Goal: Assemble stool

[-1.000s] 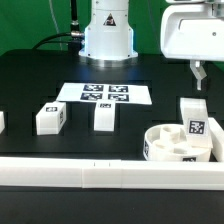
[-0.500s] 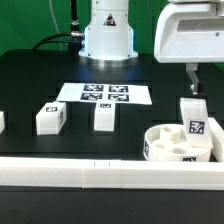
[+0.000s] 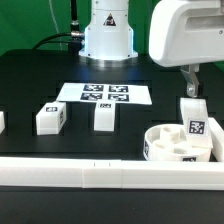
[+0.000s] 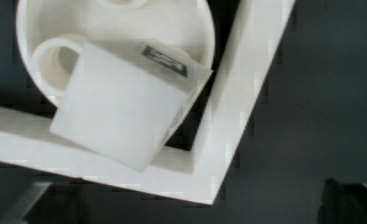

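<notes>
The round rimmed white seat [image 3: 170, 142] lies at the front on the exterior view's right, against the corner of the white rails. One blocky white leg [image 3: 195, 120] with a tag lies tilted on the seat's right side. In the wrist view this leg [image 4: 127, 100] shows over the seat [image 4: 91, 25]. Two more legs [image 3: 50, 117] [image 3: 104, 118] stand apart on the black table, and another leg [image 3: 2, 121] shows at the left edge. My gripper [image 3: 190, 88] hangs just above and behind the tilted leg, open and empty. Its dark fingertips [image 4: 349, 200] sit wide apart.
The marker board [image 3: 105, 94] lies flat in the middle, in front of the robot base [image 3: 108, 35]. A long white rail [image 3: 90, 172] runs along the front edge. Its corner [image 4: 233, 130] frames the seat in the wrist view.
My gripper has moved a little toward the exterior view's left, closer to the tilted leg. The parts have not moved.
</notes>
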You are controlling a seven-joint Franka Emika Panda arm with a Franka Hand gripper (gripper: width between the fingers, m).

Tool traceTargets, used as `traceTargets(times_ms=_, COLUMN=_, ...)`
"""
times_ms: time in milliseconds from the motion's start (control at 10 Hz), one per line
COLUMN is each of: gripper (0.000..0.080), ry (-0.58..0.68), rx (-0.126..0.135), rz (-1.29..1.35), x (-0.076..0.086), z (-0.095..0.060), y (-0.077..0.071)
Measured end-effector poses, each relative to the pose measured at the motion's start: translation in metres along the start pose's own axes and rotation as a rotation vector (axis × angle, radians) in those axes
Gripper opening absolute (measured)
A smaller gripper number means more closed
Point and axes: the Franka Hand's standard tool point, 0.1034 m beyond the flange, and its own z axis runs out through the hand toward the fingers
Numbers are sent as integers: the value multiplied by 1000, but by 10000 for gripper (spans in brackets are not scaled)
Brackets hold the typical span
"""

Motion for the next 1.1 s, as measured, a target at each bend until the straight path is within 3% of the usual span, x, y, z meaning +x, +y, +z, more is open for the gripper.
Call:
traceTargets(times_ms=300, gripper=648, ry=-10, rx=-17, rz=-415, x=-2, z=9, y=7)
traceTargets(times_ms=400, gripper=649, ry=-30, rx=-7, rz=-497, x=-3, z=11, y=8)
traceTargets(times_ms=800, gripper=648, ry=-45, rx=-20, rz=-800, x=-4, z=17, y=13)
traceTargets(times_ms=1100, gripper=649, ry=-56, rx=-15, rz=-826, x=-7, z=24, y=13)
